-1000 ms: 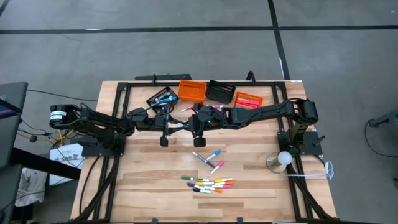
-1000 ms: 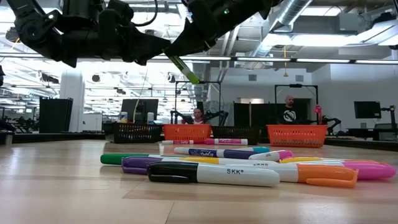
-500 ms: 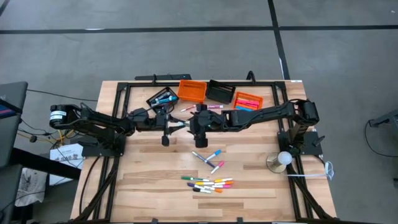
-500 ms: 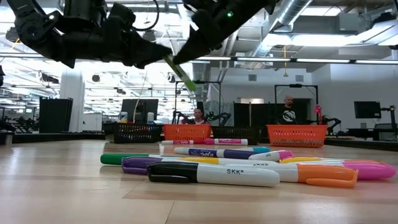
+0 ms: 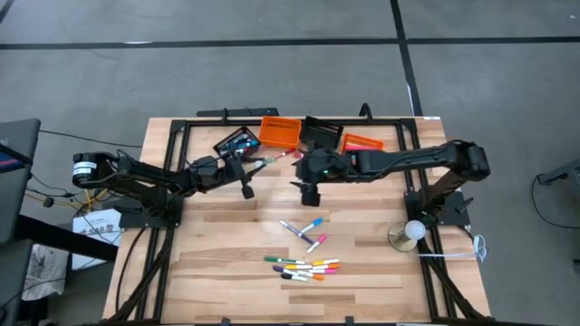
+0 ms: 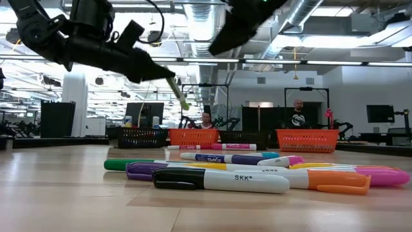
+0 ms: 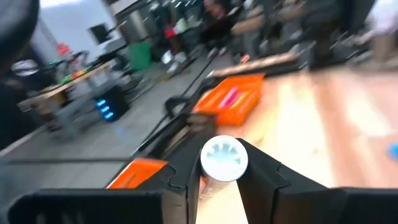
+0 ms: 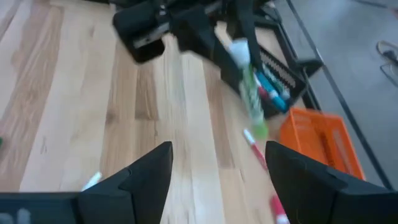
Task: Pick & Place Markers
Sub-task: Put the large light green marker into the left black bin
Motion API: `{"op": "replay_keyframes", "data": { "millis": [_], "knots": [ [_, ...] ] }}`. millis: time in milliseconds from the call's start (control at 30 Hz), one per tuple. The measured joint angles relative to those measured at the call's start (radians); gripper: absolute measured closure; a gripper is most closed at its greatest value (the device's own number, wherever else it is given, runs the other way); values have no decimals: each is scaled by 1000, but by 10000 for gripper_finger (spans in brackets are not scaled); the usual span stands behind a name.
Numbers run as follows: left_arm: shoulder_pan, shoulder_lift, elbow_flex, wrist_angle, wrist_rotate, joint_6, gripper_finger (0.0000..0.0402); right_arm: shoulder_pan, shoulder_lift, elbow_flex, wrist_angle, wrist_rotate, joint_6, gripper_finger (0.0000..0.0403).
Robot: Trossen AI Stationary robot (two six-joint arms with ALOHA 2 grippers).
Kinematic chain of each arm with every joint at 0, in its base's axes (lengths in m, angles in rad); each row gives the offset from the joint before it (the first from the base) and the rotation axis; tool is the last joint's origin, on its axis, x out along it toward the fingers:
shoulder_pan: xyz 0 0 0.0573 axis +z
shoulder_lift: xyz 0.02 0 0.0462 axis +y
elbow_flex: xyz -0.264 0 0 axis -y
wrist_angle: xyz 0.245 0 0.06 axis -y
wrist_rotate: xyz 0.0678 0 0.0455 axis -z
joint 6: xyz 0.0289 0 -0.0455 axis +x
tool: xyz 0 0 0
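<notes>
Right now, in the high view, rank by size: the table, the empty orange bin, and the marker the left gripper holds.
1. table
2. empty orange bin
3. green marker in the left gripper, raised nearer the camera yet clearly smallest

My left hand (image 5: 245,168) is hovering with a green marker (image 5: 256,164) pinched in it, right beside the black bin (image 5: 235,142) and orange bin (image 5: 280,132) crowding the bench's (image 5: 217,263) far edge. My right hand (image 5: 309,184), fingers spread, is hanging mid-bench, blocking the way across. Bare wood is lying open between us and on both flanks. Nearer the front, loose markers (image 5: 304,268) are cluttering the middle, and a round-based stand (image 5: 408,234) is guarding the right side.
</notes>
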Motion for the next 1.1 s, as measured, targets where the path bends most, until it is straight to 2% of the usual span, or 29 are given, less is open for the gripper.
{"op": "replay_keyframes", "data": {
  "millis": [167, 300, 433, 500, 833, 1100],
  "knots": [
    [70, 0, 0, -72, -21, 5, 314, -10, -126, -209, 139, 3, 45, 154],
    [139, -2, -10, -78, -21, 2, 313, -11, -233, -414, 334, 3, 83, 154],
    [158, -39, -13, -76, -19, 9, 313, -14, -312, -600, 515, 3, 94, 154],
    [171, -65, -12, -65, -18, 37, 314, -23, -331, -651, 545, 2, 91, 154],
    [300, -85, -127, -69, -17, -40, 312, -40, -325, -676, 542, -5, 135, 154],
    [349, -86, -148, -59, 17, -52, 311, -41, -309, -677, 562, -3, 132, 154]
  ]
}}
